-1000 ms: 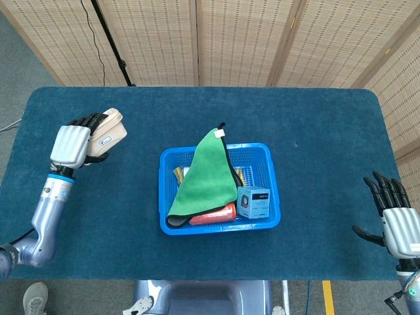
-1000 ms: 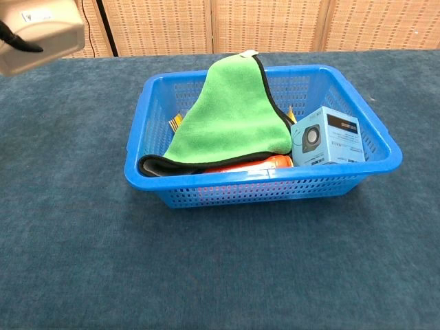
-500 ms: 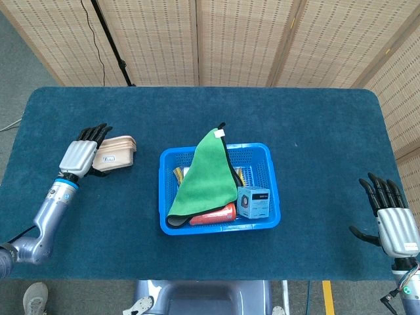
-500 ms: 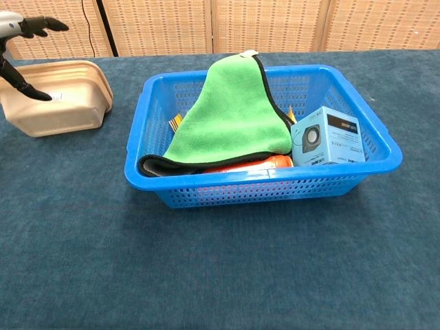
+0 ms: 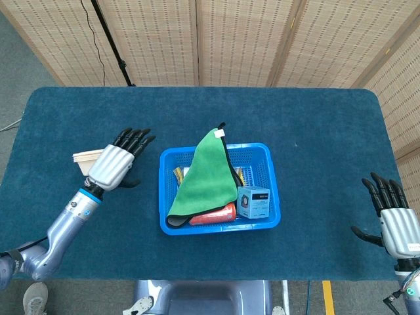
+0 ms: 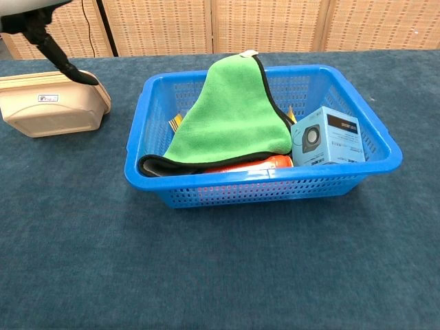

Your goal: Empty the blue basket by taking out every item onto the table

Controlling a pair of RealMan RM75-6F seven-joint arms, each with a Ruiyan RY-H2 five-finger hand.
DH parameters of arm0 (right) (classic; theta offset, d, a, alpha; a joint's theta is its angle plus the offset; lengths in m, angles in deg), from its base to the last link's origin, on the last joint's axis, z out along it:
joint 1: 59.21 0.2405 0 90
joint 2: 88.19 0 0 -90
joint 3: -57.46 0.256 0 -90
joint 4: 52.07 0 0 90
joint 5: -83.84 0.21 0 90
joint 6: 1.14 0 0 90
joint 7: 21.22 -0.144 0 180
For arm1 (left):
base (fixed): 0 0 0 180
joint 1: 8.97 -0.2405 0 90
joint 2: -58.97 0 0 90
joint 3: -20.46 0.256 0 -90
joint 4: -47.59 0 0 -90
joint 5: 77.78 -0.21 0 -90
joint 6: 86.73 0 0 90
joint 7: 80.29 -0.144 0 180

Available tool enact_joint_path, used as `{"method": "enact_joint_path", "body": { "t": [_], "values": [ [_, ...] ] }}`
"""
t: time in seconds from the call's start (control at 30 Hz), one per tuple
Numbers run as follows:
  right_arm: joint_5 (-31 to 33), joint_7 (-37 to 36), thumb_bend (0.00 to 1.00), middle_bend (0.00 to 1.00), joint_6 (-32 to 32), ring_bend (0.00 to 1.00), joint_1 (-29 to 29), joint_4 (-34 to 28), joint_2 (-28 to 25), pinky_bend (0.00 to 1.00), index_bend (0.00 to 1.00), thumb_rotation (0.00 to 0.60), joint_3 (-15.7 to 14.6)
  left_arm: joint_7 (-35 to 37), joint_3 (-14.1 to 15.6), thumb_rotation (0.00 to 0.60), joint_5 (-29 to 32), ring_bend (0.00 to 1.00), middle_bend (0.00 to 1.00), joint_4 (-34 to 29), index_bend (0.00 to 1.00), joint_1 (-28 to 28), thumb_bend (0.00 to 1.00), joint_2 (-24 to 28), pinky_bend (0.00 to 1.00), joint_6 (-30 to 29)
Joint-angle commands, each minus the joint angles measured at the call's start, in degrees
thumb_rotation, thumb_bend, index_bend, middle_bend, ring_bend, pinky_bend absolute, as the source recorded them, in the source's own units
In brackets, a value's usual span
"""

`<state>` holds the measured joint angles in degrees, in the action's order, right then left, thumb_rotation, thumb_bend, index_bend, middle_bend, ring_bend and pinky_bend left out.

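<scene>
One item, a beige container point(image 6: 53, 112), is set on the table point(image 5: 315, 118), just behind the spread, empty fingers of the left hand point(image 5: 115, 164). Left in the blue basket point(image 5: 264, 152), beyond those fingertips, are a green cloth point(image 5: 209, 172), a small box point(image 5: 253, 201), an orange item point(image 5: 215, 214) and more beneath. The right hand point(image 5: 396, 223) is held open and empty, well apart.

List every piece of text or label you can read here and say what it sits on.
No text is legible.
Light blue box: dark band with print, too small to read.
Beige container: small label, blurred.
Green cloth: white tag, nothing readable.
</scene>
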<state>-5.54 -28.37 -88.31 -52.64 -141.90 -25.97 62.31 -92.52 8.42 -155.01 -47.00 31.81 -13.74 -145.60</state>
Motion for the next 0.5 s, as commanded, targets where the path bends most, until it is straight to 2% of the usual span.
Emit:
{"method": "enact_joint_path", "body": {
  "t": [0.03, 0.2, 0.37, 0.5],
  "values": [
    [0.6, -0.2, 0.0, 0.0, 0.3, 0.0, 0.1, 0.2, 0.0, 0.0, 0.0, 0.6, 0.3, -7.6, -0.7, 0.6, 1.8, 0.0, 0.0, -1.3, 0.0, 3.7, 0.05, -3.8, 0.0, 2.0],
    [2.4, -0.5, 0.0, 0.0, 1.2, 0.0, 0.3, 0.9, 0.1, 0.0, 0.0, 0.6, 1.0, -15.5, -1.0, 0.6, 5.1, 0.0, 0.0, 0.4, 0.0, 7.7, 0.05, -7.3, 0.0, 5.3],
    [4.9, -0.3, 0.0, 0.0, 2.6, 0.0, 0.7, 1.8, 0.2, 0.0, 0.0, 0.6, 1.9, -23.5, -0.1, 0.6, 8.8, 0.0, 0.0, 3.2, 0.0, 12.2, 0.05, -10.4, 0.0, 10.2],
    [6.2, 0.1, 0.0, 0.0, 3.1, 0.0, 0.9, 1.9, 0.3, 0.0, 0.0, 0.6, 2.5, -27.1, 0.4, 0.6, 12.8, 0.0, 0.0, 6.1, 0.0, 14.9, 0.05, -12.8, 0.0, 13.3]
  ]
}}
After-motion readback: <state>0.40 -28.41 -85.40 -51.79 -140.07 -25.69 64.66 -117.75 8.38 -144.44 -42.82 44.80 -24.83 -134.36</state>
